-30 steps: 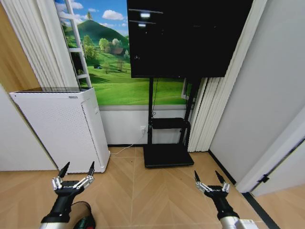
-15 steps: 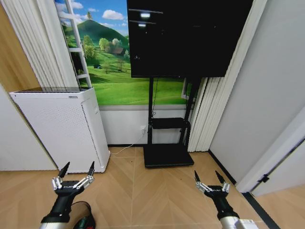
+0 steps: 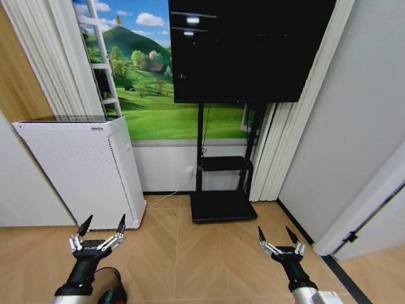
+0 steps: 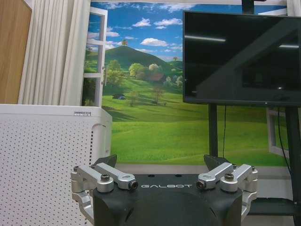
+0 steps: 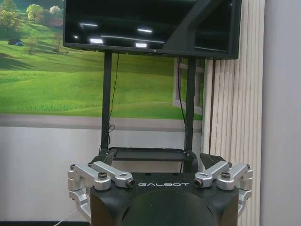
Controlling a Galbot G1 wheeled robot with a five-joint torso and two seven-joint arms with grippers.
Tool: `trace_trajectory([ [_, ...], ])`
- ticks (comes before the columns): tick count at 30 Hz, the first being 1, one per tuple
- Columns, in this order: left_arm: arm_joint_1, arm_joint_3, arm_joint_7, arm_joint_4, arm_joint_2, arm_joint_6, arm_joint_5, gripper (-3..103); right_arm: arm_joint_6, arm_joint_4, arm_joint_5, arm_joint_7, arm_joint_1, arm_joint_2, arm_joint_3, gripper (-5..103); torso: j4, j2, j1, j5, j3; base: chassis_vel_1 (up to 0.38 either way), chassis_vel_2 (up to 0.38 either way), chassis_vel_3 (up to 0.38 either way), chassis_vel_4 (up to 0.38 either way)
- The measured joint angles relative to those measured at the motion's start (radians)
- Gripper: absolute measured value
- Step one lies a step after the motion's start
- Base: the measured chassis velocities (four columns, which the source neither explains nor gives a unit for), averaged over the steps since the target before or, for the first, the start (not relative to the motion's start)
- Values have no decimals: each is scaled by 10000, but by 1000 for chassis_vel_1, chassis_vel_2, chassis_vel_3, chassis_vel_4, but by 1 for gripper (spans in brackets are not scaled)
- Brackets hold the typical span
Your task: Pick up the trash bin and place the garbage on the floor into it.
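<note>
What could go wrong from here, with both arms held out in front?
Driving forward could knock the open left gripper into the white perforated appliance close ahead of it. The open right gripper points toward the TV stand. A dark object lies on the floor beneath the left arm.

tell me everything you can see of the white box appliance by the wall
The white box appliance is a tall upright box with rounded corners, likely plastic. Its front face is covered in fine perforations, with a plain band and a small dark label near the top edge, and a darker grille on top. It stands on the wooden floor against the wall, left of the TV stand. The left gripper hovers open in front of it, not touching.
</note>
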Motion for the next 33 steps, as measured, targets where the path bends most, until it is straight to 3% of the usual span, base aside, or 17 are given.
trace_trajectory([
  [19, 0, 2, 0, 0, 0, 0, 0, 100, 0, 0, 0, 0, 0, -2, 3, 100, 1, -9, -4, 3, -6, -77, -65, 77, 73],
  [33, -1, 0, 0, 0, 0, 0, 0, 100, 0, 0, 0, 0, 0, -1, 0, 100, 1, -11, -4, 2, -7, 48, 46, -55, -44],
])
